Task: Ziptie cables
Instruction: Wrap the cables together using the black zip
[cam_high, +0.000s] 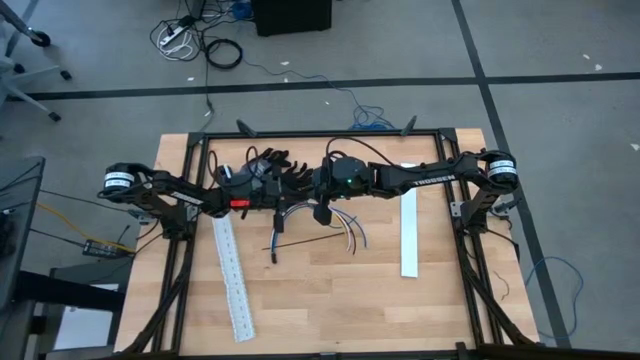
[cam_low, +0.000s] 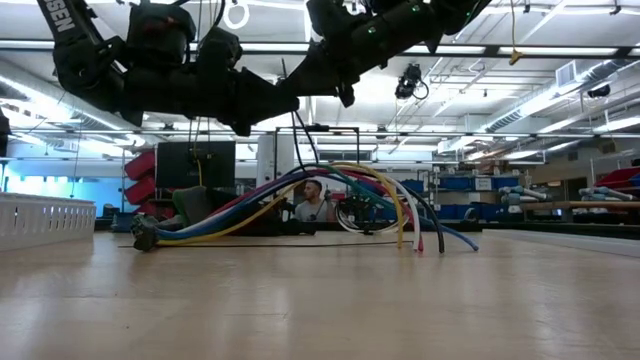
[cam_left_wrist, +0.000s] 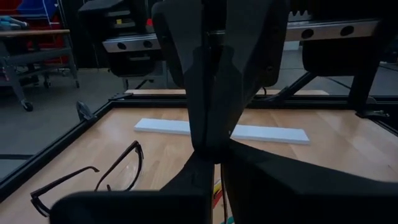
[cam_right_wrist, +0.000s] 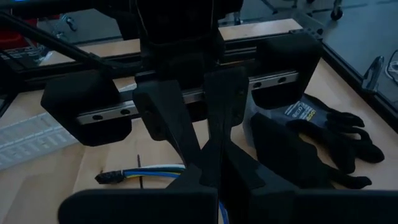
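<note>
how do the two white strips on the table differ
The left white strip is clearly slotted, with rows of holes; the right white strip looks plain from above. The left one is longer and lies slightly slanted, reaching toward the table's near edge; the right one is shorter and lies straight. The left one starts just below the left arm; the right one crosses under the right arm. Both are white and lie beside the cables.

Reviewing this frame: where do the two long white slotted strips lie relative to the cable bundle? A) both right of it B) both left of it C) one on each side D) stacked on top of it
C: in the high view one white strip lies left of the cables and the other strip lies right.
</note>
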